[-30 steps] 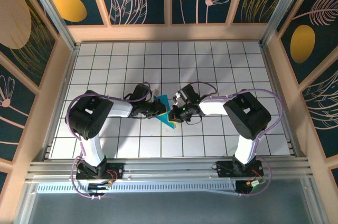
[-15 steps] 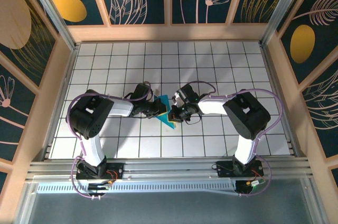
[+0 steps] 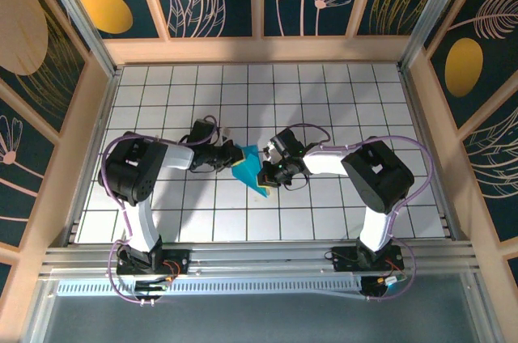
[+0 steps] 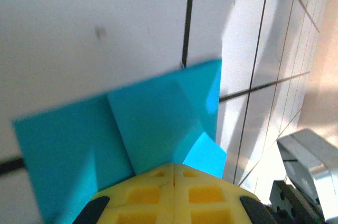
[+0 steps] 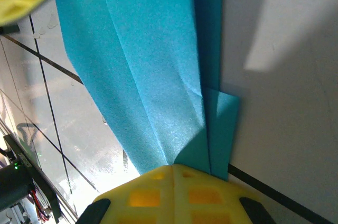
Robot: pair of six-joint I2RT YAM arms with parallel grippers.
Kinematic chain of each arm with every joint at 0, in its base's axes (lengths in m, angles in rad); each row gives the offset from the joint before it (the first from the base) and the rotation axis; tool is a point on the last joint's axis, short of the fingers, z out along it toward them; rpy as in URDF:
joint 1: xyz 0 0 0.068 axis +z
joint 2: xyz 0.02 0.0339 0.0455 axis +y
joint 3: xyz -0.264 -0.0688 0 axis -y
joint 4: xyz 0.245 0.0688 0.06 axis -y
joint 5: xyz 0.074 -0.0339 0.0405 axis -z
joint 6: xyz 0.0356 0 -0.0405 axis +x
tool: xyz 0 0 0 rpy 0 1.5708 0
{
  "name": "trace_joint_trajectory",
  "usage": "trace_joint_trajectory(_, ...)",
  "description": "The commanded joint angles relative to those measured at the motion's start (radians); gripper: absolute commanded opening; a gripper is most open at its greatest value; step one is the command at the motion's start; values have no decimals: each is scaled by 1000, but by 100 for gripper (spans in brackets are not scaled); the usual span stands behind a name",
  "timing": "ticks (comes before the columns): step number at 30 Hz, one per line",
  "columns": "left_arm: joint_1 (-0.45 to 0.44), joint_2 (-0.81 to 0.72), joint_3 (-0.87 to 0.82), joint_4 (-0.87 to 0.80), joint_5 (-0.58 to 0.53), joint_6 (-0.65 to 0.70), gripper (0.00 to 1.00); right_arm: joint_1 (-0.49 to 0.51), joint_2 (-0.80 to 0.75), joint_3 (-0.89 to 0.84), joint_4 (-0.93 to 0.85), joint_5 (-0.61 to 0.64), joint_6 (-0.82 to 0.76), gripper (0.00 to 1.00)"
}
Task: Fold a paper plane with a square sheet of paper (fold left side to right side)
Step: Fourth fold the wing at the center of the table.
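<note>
Here the sheet of paper [image 3: 248,173], creased into a layered cyan wedge, sits near the middle of the tiled counter [image 3: 340,92], its narrow tip pointing toward the near edge. The left end effector [image 3: 231,161] is clamped on its left edge, and the right end effector [image 3: 266,172] on its right edge. Bare tiles spread out on every side.

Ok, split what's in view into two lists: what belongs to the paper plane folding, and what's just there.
Part of the job:
- folded blue paper, partly creased, not yet a plane
- left tool, shut on one edge of it
- right tool, shut on the opposite edge

Just there:
- white tiled table
- patterned walls
- metal rail at the near edge
</note>
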Motion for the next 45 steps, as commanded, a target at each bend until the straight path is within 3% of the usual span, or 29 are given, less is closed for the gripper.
trace_joint_trajectory(1, 63, 55, 50, -23, -99, 77, 2, 20, 101, -71, -227, 165, -19, 0)
trace_joint_trajectory(15, 154, 104, 200, -128, -127, 161, 2, 24, 89, -69, -225, 165, -11, 0)
trace_joint_trajectory(20, 154, -4, 172, -132, -145, 186, 2, 24, 83, -64, -213, 160, -5, 0)
trace_joint_trajectory(23, 151, -84, 87, -90, -97, 169, 2, 24, 85, -58, -211, 161, -5, 0)
trace_joint_trajectory(27, 108, -183, -18, -62, -48, 151, 2, 24, 89, -52, -214, 163, -7, 0)
trace_joint_trajectory(32, -17, -242, -79, -39, -12, 112, 2, 24, 89, -52, -219, 168, -8, 0)
trace_joint_trajectory(36, -66, -223, -86, 16, 8, 64, 2, 23, 90, -50, -220, 169, -7, 0)
trace_joint_trajectory(45, -80, -90, -19, 16, 22, 72, 2, 24, 95, -41, -225, 171, -8, 0)
